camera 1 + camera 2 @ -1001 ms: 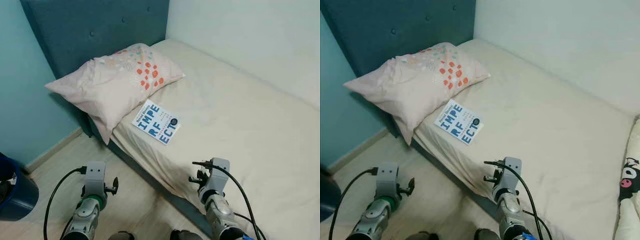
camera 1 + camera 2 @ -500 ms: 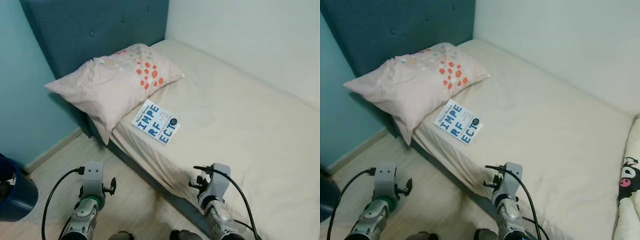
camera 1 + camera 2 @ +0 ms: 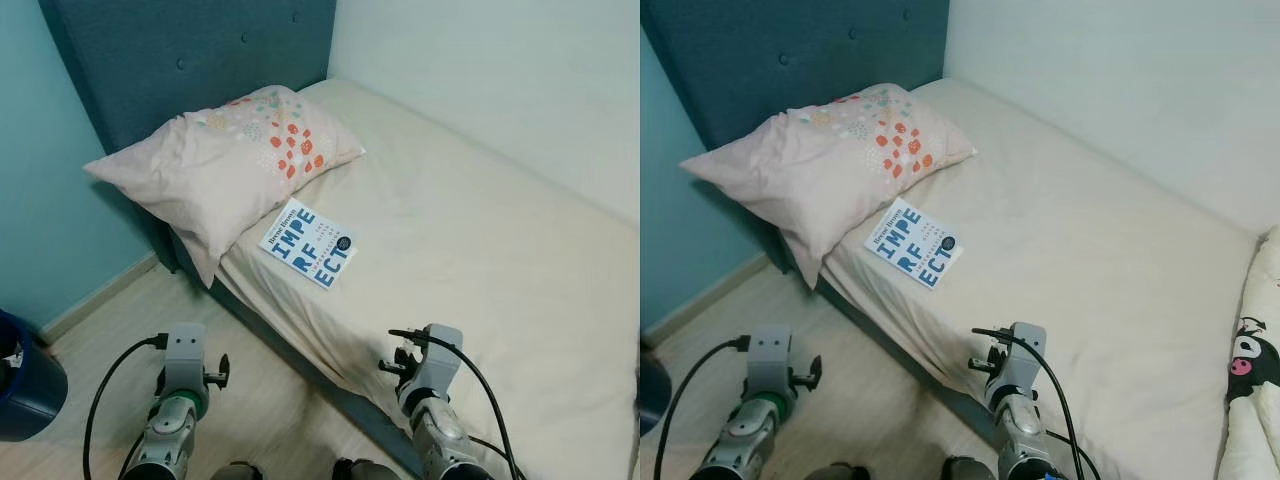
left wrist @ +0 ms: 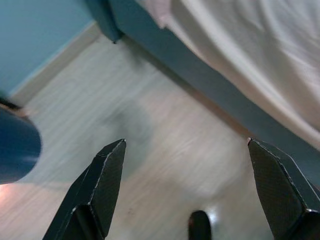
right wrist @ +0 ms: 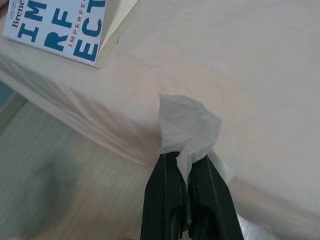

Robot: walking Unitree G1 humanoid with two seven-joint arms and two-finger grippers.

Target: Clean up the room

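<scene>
Tissue [image 5: 187,125] sits pinched firmly in the right claw [image 5: 184,165] over the bed [image 3: 1090,250] and could slip out; left claw [image 4: 185,175] hangs spread apart.

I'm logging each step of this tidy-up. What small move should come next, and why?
Probably turn left toward the blue bin on the floor. The right gripper already has its jaws shut on a crumpled tissue over the bed edge; the left gripper hangs open.
</scene>
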